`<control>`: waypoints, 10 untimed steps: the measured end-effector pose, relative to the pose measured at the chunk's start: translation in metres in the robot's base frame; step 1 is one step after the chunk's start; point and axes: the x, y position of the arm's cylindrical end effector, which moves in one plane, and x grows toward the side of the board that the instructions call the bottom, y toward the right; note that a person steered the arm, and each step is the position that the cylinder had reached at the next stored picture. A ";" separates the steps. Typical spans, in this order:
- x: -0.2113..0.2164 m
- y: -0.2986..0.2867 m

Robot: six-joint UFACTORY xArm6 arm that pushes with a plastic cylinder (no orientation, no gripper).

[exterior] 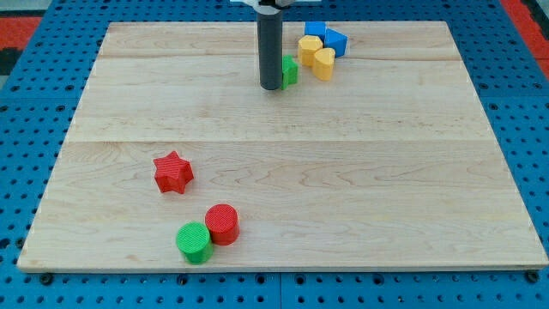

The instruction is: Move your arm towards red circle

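The red circle [222, 224] lies near the view's bottom, left of centre, touching a green circle [194, 242] at its lower left. A red star [173, 172] lies a little above and to the left of them. My tip [272, 87] rests on the board near the view's top, far above and to the right of the red circle. It stands right against the left side of a green block [290, 71], which the rod partly hides.
A cluster to the right of my tip holds two yellow blocks [310, 46] [324, 63] and two blue blocks [316, 30] [335, 41]. The wooden board [386, 172] sits on a blue pegboard [17, 129].
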 end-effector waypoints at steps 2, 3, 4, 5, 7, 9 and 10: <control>-0.013 0.011; -0.022 0.001; -0.002 -0.036; 0.067 -0.014; 0.225 0.086; 0.287 0.028; 0.287 -0.049</control>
